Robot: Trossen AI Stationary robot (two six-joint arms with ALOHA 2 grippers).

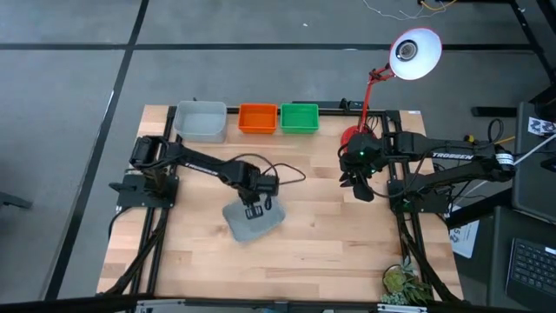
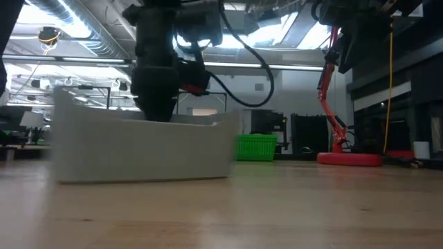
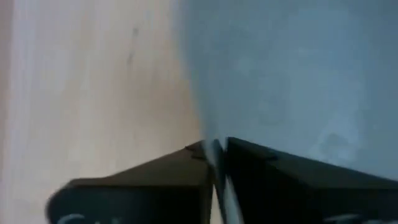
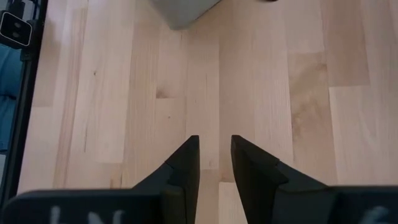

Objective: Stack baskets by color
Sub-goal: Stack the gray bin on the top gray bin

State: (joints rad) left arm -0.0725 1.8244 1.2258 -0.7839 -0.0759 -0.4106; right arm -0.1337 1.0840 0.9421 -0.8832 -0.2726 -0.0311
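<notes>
A pale grey basket [image 1: 252, 224] stands on its bottom in the middle of the table, turned a little askew; the low view shows it up close [image 2: 145, 149]. My left gripper [image 1: 254, 209] points down at its far side, shut on the basket's wall. Three more baskets line the far edge: pale grey [image 1: 201, 120], orange [image 1: 257, 118] and green [image 1: 300, 117]. My right gripper [image 1: 358, 187] hangs open above bare table at the right, near the lamp's base, with nothing between its fingers [image 4: 214, 155]. My left gripper pinches the grey basket's far wall [image 3: 214, 152] at its rim, one finger [image 3: 298, 186] inside the basket and the other [image 3: 155, 186] outside, over the wood. The fingers come from above, pointing down. The basket sits level with its bottom on the table [image 2: 145, 176].
A red desk lamp [image 1: 408, 52] stands at the far right, its base [image 1: 352, 136] close to my right gripper. A small plant [image 1: 404, 283] sits at the near right corner. Bare wood lies between the grey basket and the near edge.
</notes>
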